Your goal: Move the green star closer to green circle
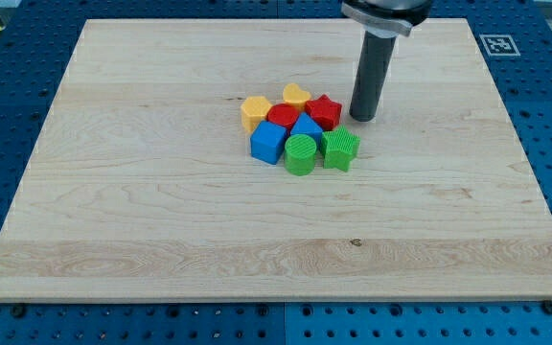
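The green star (340,149) lies near the middle of the wooden board, just right of the green circle (301,154) with a narrow gap between them. Both sit at the bottom edge of a tight cluster of blocks. My tip (362,117) rests on the board just to the upper right of the green star and right of the red star (325,112), apart from both by a small gap.
The cluster also holds a blue triangle (306,127), a blue cube (268,143), a red block (283,117), a yellow heart (296,95) and an orange block (255,111). The wooden board (161,211) lies on a blue perforated table.
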Controlling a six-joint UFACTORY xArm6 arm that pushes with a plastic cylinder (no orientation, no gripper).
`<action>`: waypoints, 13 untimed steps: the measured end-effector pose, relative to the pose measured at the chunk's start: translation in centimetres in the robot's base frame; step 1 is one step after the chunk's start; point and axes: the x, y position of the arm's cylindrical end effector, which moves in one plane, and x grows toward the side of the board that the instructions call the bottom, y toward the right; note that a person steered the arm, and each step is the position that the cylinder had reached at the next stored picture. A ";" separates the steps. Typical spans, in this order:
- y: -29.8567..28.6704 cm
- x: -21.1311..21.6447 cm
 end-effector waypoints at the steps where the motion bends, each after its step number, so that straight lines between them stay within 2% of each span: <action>1: -0.6 0.1; 2: 5.4 0.8; 3: 8.6 4.7; 4: 7.4 8.8; 5: 3.9 9.3; 7: -1.2 8.6; 9: -0.2 7.6; 10: -0.3 5.3; 13: 0.0 5.2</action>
